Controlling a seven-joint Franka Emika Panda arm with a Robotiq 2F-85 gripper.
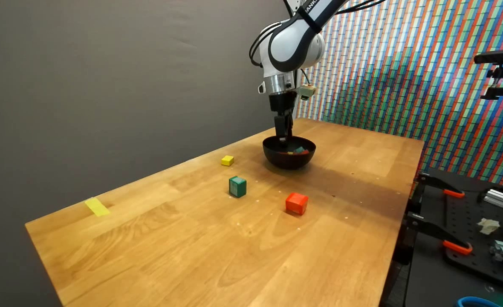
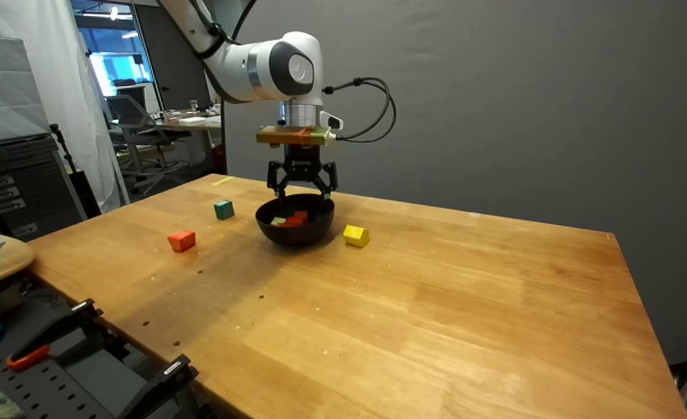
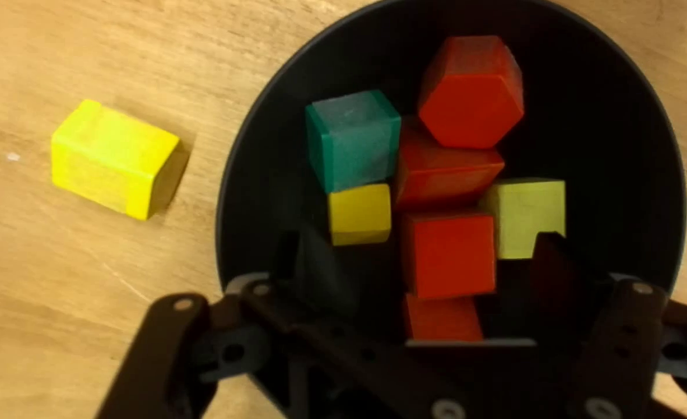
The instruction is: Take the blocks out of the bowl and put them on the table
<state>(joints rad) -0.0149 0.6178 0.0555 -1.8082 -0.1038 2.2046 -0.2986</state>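
1. Wrist view: the gripper point(image 3: 431, 256) is over the bowl point(image 3: 617, 128), its jaws well apart, with nothing gripped. I judge the step in hand to be reaching for one of the blocks point(image 3: 445, 180); the job looks part-done.
2. The next move likely calls for lining up on one block, sinking into the bowl and closing. The red cube point(image 3: 451, 256) lies between the jaws as seen from above, but the pale block point(image 3: 530, 212) sits just beside it, so one jaw may lack room.
3. Seven blocks show in the bowl, smooth and flat-faced. The hexagonal block point(image 3: 471, 102), red, turns a six-sided face up; the green block point(image 3: 355, 142) has a greyish, scuffed-looking top; the small yellow block point(image 3: 360, 215) is just beside it.
4. The bowl is round, black and dull; its material I cannot tell.
5. On the table point(image 1: 170, 256), in both exterior views, lie three more: a bevelled yellow block point(image 2: 356, 235) near the bowl, a green cube point(image 1: 237, 186) farther off, an orange-red block point(image 1: 296, 204) farthest.
6. The table is wood, with visible grain and pale specks; flat yellow tape point(image 1: 97, 207) lies near its edge.
7. Behind rises a smooth grey wall point(image 1: 128, 85).
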